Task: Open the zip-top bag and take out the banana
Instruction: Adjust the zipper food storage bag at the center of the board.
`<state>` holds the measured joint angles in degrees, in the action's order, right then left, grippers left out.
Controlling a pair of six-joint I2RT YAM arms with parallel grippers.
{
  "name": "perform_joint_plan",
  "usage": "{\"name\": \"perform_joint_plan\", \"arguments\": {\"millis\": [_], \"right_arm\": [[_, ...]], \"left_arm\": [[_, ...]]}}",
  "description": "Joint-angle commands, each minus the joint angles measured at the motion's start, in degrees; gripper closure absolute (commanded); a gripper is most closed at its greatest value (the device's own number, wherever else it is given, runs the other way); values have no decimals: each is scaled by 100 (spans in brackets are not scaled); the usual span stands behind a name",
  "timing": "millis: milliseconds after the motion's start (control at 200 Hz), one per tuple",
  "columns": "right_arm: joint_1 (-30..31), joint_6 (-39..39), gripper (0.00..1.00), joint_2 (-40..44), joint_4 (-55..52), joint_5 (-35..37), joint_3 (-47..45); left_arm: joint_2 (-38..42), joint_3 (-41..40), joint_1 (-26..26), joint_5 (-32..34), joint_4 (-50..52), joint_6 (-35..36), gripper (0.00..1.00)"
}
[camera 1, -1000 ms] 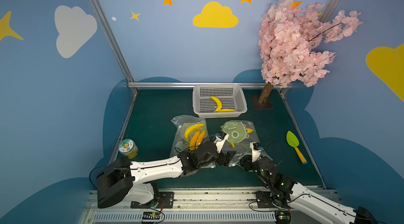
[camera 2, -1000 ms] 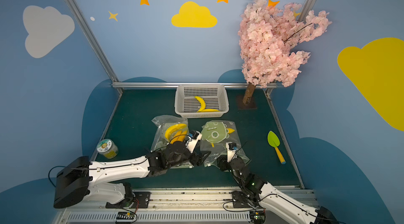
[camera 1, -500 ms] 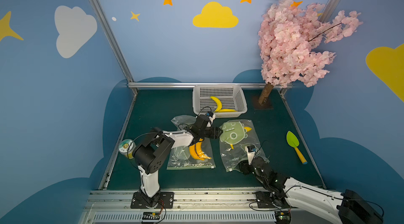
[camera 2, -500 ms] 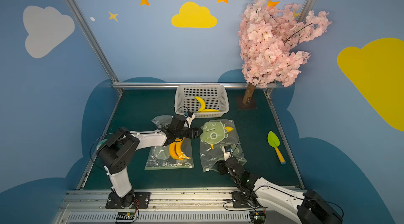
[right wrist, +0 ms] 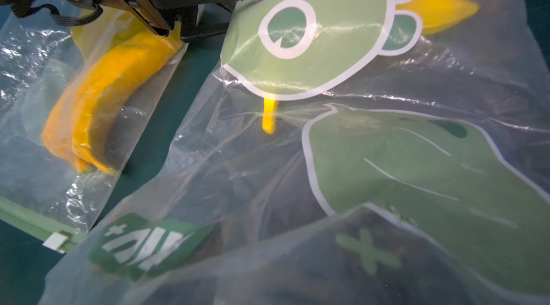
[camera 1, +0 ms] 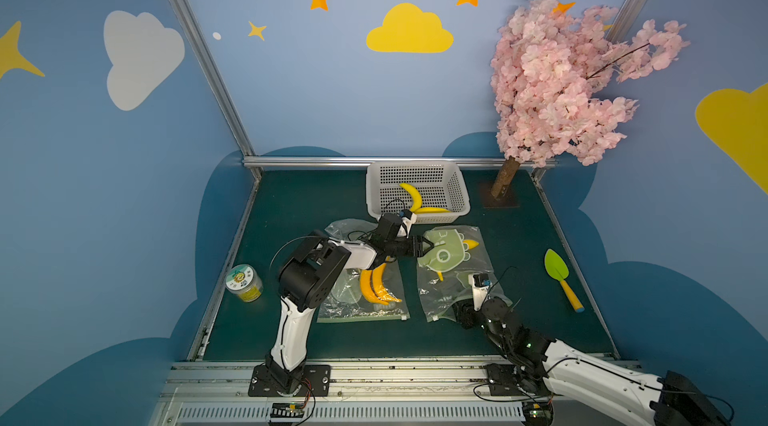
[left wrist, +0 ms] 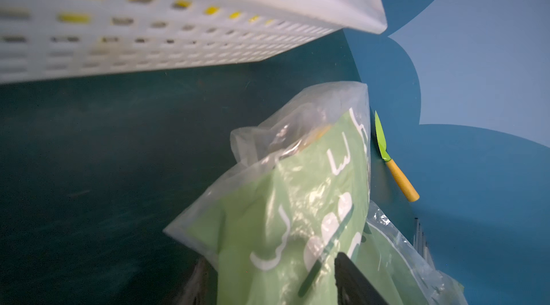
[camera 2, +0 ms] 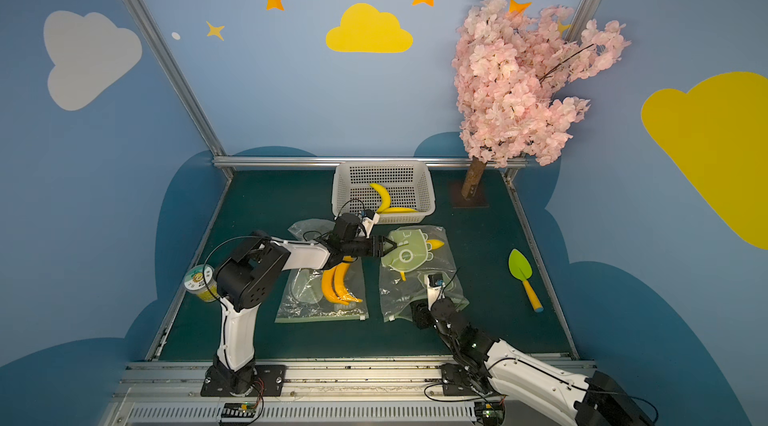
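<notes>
The zip-top bag, clear with a green dinosaur print, lies flat on the mat. The yellow banana is inside it, mostly hidden behind the print. My left gripper is open at the bag's far left corner. A fold of the bag stands between its fingers. At the bag's near end sits my right gripper. In the right wrist view loose plastic covers its jaws.
A second clear bag holding orange bananas lies left of the first, under my left arm. A white basket with bananas stands at the back. A small jar is at the left, a green shovel at the right and a tree trunk at the back right.
My left arm has swung from the near edge, over the second bag, to the dinosaur bag's far corner, its jaws narrowing. My right gripper has stayed at the bag's near end.
</notes>
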<state>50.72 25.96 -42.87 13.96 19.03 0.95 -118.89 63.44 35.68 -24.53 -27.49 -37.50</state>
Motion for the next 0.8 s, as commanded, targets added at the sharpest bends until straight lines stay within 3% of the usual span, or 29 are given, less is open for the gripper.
{"name": "perform_joint_plan", "arguments": {"millis": [0,105,225,300,541,791], "right_arm": [[18,57,39,-243,158,42,143],[19,42,39,-392,258,39,185],[21,-3,38,-437,211,70,248],[21,-3,38,-433,236,113,226],[0,-315,36,-655,685,398,250],[0,-1161,34,-1638,2112,-17,327]], "left_arm": [[-214,180,-14,-318,-298,-233,45],[-368,248,-13,-393,-469,-353,54],[-419,212,-9,-409,-815,-457,83],[-430,198,-4,-503,-1081,-482,90],[-4,-32,146,-824,-1505,44,98],[515,-373,355,-1119,-1818,559,98]]}}
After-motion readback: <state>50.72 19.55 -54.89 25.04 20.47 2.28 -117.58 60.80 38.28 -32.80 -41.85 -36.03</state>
